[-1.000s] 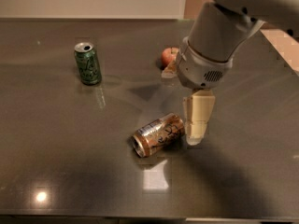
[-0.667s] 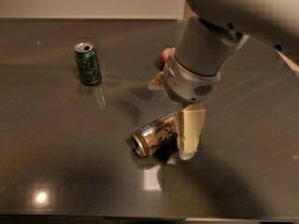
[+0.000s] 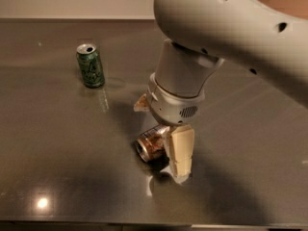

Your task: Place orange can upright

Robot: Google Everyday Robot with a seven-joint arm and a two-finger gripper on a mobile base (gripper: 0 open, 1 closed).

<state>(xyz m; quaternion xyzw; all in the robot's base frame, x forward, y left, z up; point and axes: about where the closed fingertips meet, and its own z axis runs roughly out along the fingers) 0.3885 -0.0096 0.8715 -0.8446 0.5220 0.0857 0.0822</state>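
The orange can lies on its side on the dark table, silver end facing front-left. It is copper-orange with dark markings. My gripper hangs from the big pale arm and has come down right at the can, its cream tip still a little higher than the can. The wrist covers the far part of the can.
A green can stands upright at the back left. My gripper's other, peach-coloured finger shows partly behind the wrist. The table's front edge runs along the bottom. A light wall stands behind the table.
The arm has swung left and lower, bringing the gripper from beside the can's right end to right over it. The can itself has not moved.
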